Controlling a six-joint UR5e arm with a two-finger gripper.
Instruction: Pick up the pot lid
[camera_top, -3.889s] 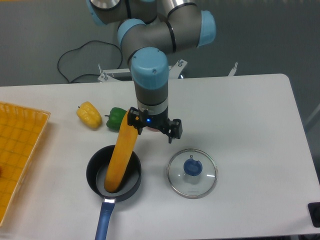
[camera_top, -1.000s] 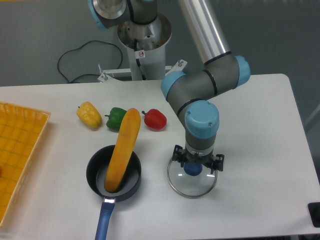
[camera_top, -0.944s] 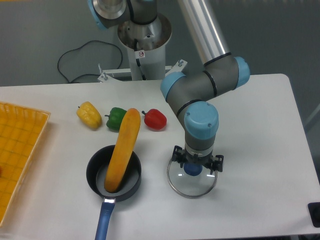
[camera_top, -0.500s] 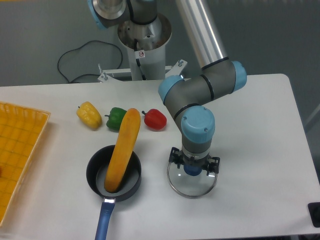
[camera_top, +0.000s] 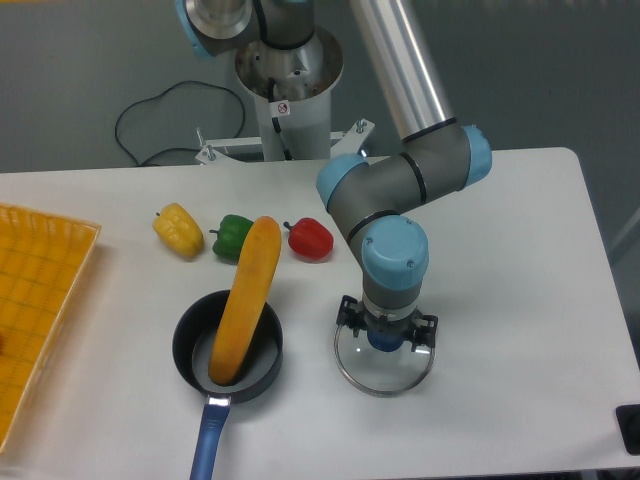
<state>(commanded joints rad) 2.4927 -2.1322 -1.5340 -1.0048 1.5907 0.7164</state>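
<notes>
My gripper (camera_top: 388, 322) is over the back part of the lid, its two fingers spread apart, open and holding nothing. The pot lid (camera_top: 378, 380) is a round clear glass disc with a metal rim, lying on the table right of centre. Its blue knob (camera_top: 386, 342) shows just below and between the fingers, partly covered by the gripper. Whether the fingertips touch the lid cannot be told from this view.
Left of the lid stands a black pot (camera_top: 262, 372) with a blue handle (camera_top: 207, 440) and a long orange object (camera_top: 246, 300) leaning in it. Behind are a red pepper (camera_top: 310, 240), a green pepper (camera_top: 232, 238) and a yellow object (camera_top: 179, 231). An orange-yellow surface (camera_top: 40, 300) borders the left.
From in front of the red pepper, my gripper has moved right and toward the camera to the lid. Over the last second it has shifted slightly left. The lid and other objects have not moved.
</notes>
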